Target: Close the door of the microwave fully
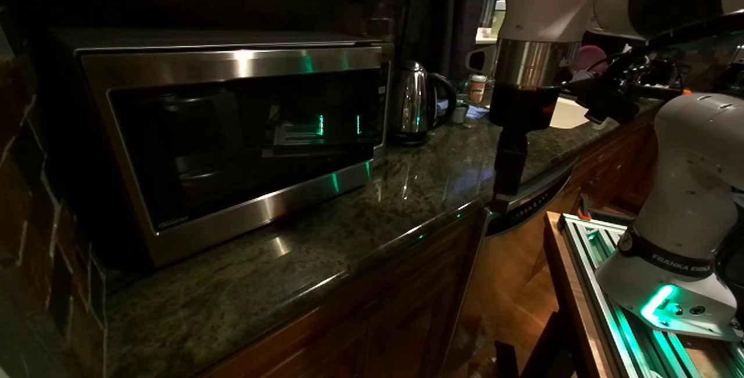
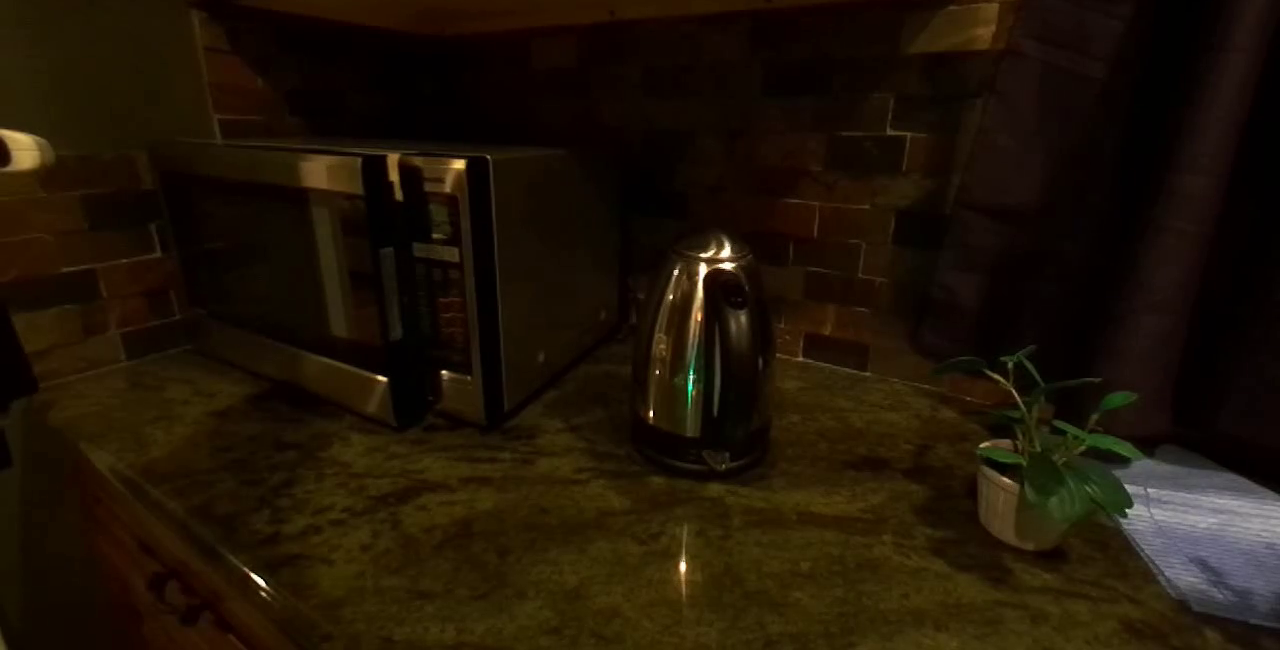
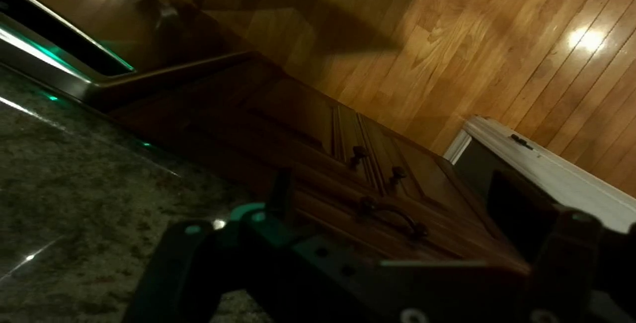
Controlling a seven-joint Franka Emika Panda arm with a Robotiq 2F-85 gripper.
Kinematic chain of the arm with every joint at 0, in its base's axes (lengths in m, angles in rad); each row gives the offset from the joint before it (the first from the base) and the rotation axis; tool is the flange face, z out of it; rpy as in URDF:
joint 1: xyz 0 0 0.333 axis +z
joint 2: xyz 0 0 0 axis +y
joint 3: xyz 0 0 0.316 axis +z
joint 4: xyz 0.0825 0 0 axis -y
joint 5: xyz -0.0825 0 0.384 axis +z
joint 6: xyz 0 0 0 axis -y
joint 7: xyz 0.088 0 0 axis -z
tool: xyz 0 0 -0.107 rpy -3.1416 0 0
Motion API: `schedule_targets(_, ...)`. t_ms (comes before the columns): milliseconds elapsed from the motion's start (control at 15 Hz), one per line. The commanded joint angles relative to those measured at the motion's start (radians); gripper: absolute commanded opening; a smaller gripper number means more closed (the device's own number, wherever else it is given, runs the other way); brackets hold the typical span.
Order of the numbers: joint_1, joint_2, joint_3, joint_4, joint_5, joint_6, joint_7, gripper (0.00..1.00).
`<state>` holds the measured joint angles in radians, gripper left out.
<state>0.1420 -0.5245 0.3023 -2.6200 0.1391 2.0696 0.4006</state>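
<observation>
The microwave (image 1: 174,40) is a stainless steel box on the counter, also in an exterior view (image 2: 560,260). Its door (image 1: 256,215), dark glass in a steel frame, shows in both exterior views. The door's free edge (image 2: 375,385) stands slightly forward of the control panel (image 2: 450,300) with a dark gap between, so it looks slightly ajar. My gripper (image 1: 504,195) points down above the counter's front edge, right of the microwave and apart from the door. In the wrist view the gripper (image 3: 395,184) has its fingers wide apart with nothing between them. The microwave is outside the wrist view.
A steel kettle (image 1: 414,104) stands beside the microwave, also in an exterior view (image 2: 700,360). A potted plant (image 2: 1020,510) and a bluish cloth (image 2: 1200,530) lie further right. The stone counter (image 1: 325,250) ends above wooden cabinets with handles (image 3: 392,213).
</observation>
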Motion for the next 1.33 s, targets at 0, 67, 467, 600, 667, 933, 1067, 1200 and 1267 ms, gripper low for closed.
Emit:
schedule_targets(0,-0.051,0.009,0.062,0.003,-0.111,0.087,0.174,1.0)
schedule_targets(67,-0.064,0.01,0.075,0.006,-0.136,0.122,0.225,1.0)
schedule_targets(467,-0.153,0.03,0.133,0.046,-0.292,0.194,0.571,1.0)
schedule_targets(600,-0.181,0.038,0.136,0.052,-0.333,0.232,0.678,0.93)
schedule_targets(667,-0.196,0.037,0.144,0.051,-0.365,0.255,0.736,0.74)
schedule_targets(933,-0.285,0.06,0.186,0.055,-0.611,0.374,0.903,0.42)
schedule_targets(1067,-0.325,0.069,0.213,0.065,-0.745,0.399,0.989,0.27)
schedule_targets(1200,-0.344,0.085,0.221,0.083,-0.856,0.41,1.078,0.11)
schedule_targets(1267,-0.342,0.095,0.215,0.089,-0.906,0.426,1.129,0.04)
